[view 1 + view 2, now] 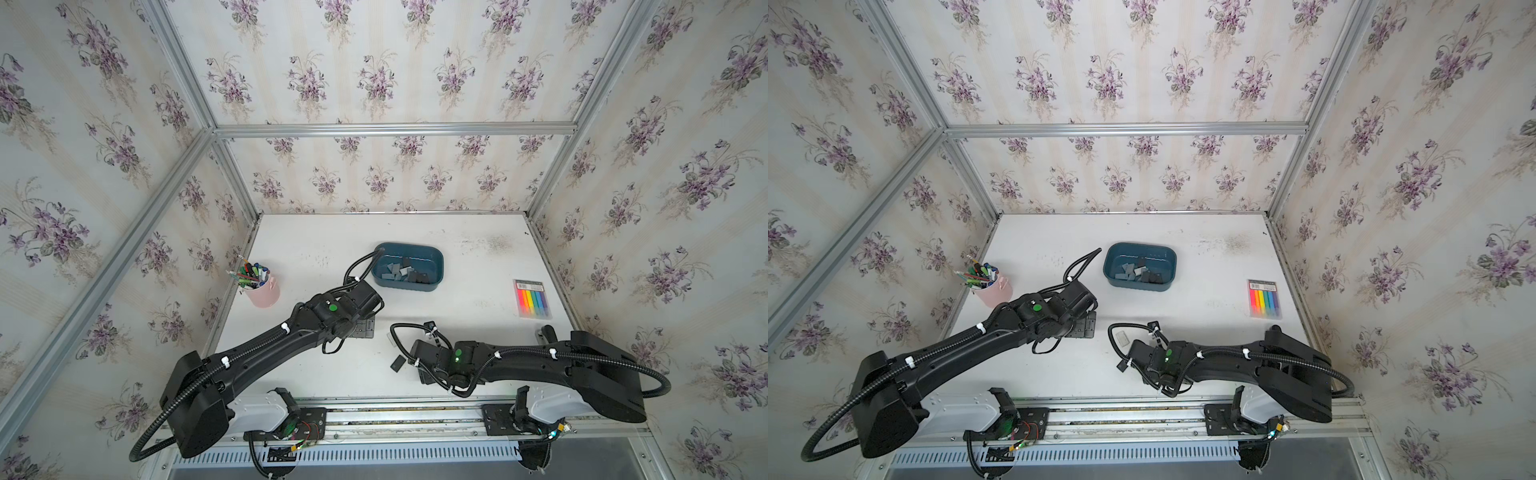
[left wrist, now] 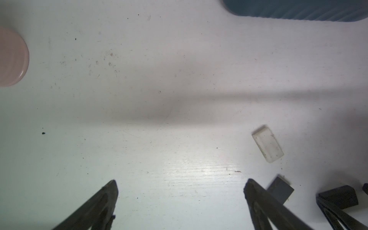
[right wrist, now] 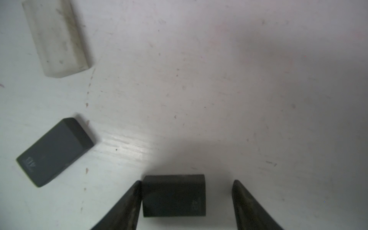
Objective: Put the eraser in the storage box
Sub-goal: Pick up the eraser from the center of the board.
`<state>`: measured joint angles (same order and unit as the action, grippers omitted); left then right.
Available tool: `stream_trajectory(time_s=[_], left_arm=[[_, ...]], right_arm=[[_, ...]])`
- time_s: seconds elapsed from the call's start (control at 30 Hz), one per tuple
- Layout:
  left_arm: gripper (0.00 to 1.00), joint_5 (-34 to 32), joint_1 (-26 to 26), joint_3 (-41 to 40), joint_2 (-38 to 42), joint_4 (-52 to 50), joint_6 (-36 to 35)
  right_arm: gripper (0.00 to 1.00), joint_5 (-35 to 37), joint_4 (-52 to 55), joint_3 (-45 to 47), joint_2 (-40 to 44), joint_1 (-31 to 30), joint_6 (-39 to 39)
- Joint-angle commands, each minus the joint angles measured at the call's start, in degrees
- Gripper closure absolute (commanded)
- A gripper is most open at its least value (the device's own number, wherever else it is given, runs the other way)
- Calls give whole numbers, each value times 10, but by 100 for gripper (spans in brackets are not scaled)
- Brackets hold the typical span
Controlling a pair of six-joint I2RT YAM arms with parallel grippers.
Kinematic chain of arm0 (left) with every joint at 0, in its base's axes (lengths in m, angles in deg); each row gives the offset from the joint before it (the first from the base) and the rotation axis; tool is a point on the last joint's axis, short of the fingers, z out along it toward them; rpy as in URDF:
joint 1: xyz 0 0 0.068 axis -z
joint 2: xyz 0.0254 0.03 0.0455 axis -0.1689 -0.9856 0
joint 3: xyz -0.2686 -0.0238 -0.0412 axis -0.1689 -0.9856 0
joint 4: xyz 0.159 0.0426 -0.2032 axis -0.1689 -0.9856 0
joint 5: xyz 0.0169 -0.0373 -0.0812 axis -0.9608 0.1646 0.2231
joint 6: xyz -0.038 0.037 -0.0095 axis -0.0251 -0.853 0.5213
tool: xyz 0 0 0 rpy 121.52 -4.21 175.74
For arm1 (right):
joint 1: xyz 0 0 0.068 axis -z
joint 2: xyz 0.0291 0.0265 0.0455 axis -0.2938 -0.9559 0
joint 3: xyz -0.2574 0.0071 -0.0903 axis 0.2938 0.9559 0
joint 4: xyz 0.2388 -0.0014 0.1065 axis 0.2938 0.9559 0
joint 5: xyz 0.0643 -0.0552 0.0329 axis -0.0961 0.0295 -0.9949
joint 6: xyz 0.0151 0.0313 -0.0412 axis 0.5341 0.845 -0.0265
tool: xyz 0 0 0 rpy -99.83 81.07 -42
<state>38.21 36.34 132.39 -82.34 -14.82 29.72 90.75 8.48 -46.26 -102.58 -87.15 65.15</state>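
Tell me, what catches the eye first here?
Two black robot arms reach over a white table. Toward its far side sits a teal storage box holding small blocks, with a pink pen cup at the left edge. The right gripper straddles a dark eraser, jaws not yet closed.

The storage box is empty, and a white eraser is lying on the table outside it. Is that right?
Not quite. The storage box is not empty: both top views show several small gray and dark blocks lying in it. The white eraser does lie on the table outside it, as the right wrist view shows.
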Motion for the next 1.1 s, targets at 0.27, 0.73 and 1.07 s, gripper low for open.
stream_trajectory(time_s=[0.27, 0.73, 1.07], left_arm=[[1, 7, -1, -20, -13, 4, 29], [1, 50, -1, -31, -59, 10, 47], [1, 111, 0, -69, -40, 108, -11]], right_arm=[[38, -61, 6, 8, 2, 1, 19], [41, -58, 18, 16, 15, -2, 28], [51, -47, 21, -7, -13, -1, 16]])
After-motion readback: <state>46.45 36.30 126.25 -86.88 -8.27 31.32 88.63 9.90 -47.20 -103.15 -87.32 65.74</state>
